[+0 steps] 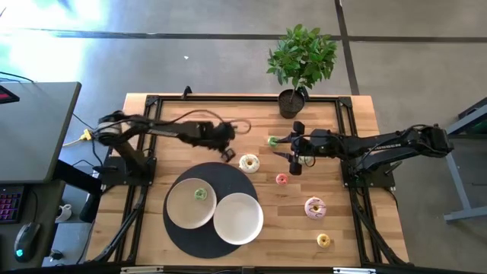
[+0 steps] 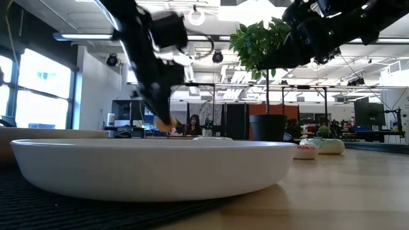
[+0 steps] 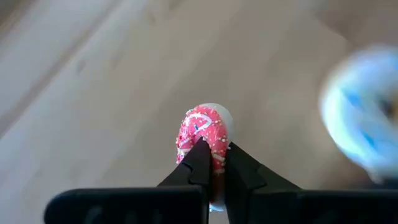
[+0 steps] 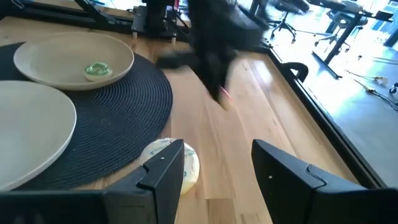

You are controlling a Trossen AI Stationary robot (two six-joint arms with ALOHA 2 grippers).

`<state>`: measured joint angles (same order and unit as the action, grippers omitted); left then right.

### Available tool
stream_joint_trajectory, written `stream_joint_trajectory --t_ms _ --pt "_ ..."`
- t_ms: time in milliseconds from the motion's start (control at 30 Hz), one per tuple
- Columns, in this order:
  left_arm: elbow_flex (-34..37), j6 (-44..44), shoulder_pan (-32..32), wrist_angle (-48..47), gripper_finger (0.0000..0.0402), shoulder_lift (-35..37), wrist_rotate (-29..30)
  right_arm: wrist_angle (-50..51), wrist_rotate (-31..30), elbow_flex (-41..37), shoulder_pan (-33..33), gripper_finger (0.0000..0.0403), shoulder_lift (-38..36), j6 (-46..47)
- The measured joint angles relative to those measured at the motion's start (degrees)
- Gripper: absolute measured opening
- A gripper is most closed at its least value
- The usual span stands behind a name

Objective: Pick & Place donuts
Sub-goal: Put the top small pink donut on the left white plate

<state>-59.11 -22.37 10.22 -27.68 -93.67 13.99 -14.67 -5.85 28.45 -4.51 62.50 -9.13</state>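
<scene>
Pink sprinkled ring donut (image 3: pixel 202 134) pinched edge-on in my left gripper (image 1: pixel 227 154), fingers nearly closed on its rim, held above the wooden worktop (image 1: pixel 152 171) just off the far edge of the round black woven mat (image 1: pixel 179 228). Step in hand, I judge: carry it to a plate. Best way: keep the squeeze steady since the grip is only on a thin edge, swing toward the near-left cream plate (image 1: pixel 181 209) that already holds a small green donut (image 1: pixel 200 194), lower close to the plate before opening so it drops flat and doesn't roll, and avoid landing on the green one. The second white plate (image 1: pixel 238 218) is bare, also an option. My right gripper (image 1: pixel 295 162) hovers with fingers partly open, holding nothing, just beside the cream ring donut (image 1: pixel 249 162); keep both arms from crossing there
</scene>
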Motion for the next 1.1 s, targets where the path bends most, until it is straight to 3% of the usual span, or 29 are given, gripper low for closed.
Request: stream_joint_trajectory --t_ms 133,333,600,833,1000,1100 --pt "0.0 -8.0 -9.5 -9.6 0.001 5.6 3.4 1.1 0.0 0.0 0.0 0.0185 0.0 0.1" --pt "0.0 -29.8 -28.0 -23.1 0.0013 9.0 11.7 2.0 0.0 0.0 0.0 0.0185 0.0 1.6" --pt "0.0 -59.8 -45.8 -32.3 0.0014 6.7 12.5 1.5 0.0 0.0 0.0 0.0185 0.0 1.8" --pt "-0.1 -71.1 -52.1 -32.9 0.0014 3.4 11.4 1.5 0.1 0.0 0.1 0.0185 0.0 1.8" --pt "-0.1 -73.0 -52.1 -34.4 0.0015 -0.5 2.9 1.5 0.1 0.0 0.0 0.0185 0.0 1.8" --pt "0.0 -72.4 -51.1 -34.5 0.0015 -2.7 1.1 0.5 0.3 0.0 0.1 0.0185 0.0 3.1"
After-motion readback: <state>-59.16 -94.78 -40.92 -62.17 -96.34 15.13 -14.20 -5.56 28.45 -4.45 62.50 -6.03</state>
